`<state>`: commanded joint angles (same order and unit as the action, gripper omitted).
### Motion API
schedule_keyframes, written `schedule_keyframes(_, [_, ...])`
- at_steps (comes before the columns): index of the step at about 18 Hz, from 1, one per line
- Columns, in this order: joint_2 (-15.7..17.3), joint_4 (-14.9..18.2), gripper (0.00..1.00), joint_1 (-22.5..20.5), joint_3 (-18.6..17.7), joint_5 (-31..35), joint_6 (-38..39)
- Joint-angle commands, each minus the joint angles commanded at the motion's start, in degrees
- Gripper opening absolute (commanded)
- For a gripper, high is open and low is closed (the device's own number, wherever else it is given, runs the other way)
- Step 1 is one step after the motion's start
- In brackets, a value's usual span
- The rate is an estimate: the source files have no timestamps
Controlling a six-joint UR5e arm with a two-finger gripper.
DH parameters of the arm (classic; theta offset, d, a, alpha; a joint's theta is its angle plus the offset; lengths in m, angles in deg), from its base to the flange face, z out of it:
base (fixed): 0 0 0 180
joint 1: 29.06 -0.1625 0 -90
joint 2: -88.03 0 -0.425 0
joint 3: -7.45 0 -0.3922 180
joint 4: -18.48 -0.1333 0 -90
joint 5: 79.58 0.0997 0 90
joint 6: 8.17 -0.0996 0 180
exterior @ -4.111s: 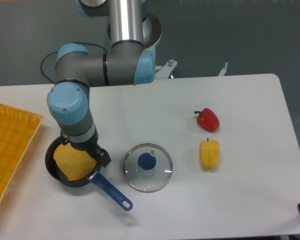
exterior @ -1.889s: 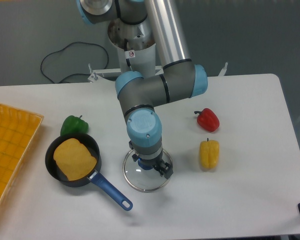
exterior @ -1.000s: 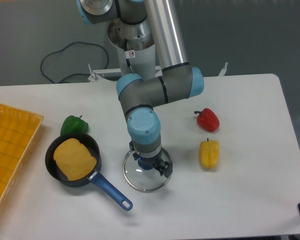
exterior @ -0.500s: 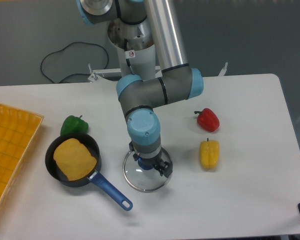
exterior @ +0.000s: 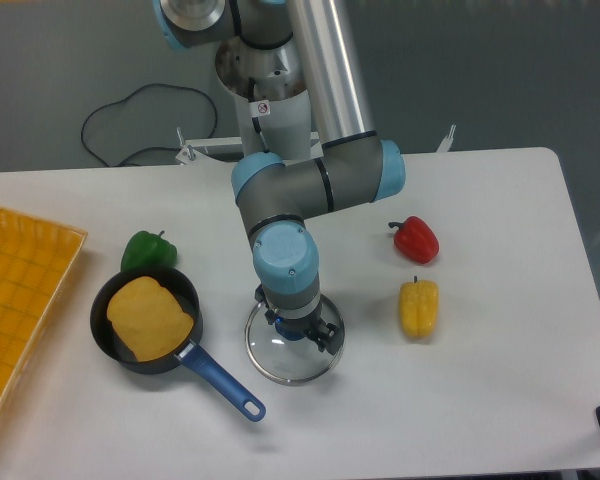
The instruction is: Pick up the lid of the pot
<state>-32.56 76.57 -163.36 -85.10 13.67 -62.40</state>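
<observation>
My gripper points down over the pot lid, its two fingers apart, one toward the upper left and one toward the lower right. The lid is a round, clear glass disc lying flat on the table. Its blue knob shows partly below the gripper body, between the fingers. The gripper covers the upper part of the lid. Whether the fingertips are level with the knob or above it cannot be told.
Left of the lid stands a black pan with an orange-brown piece inside; its blue handle reaches close to the lid. A green pepper lies behind it. Rightward are a yellow object and a red pepper. An orange container borders the left.
The arm has swung right from over the pan to over the lid, uncovering the green pepper. During the last second it has shifted only slightly. The lid has stayed put.
</observation>
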Motion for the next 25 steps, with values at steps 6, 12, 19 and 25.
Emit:
schedule_keyframes(6, [-0.35,0.26,0.67,0.0,0.52,-0.09,-0.17])
schedule_keyframes(12, [-0.35,0.35,0.55,0.0,0.62,-0.17,-0.35])
schedule_keyframes(19, [-0.09,0.96,0.51,-0.18,1.49,-0.61,-0.35])
schedule_keyframes(25, [0.18,3.96,0.49,-0.09,2.64,-0.88,-0.61])
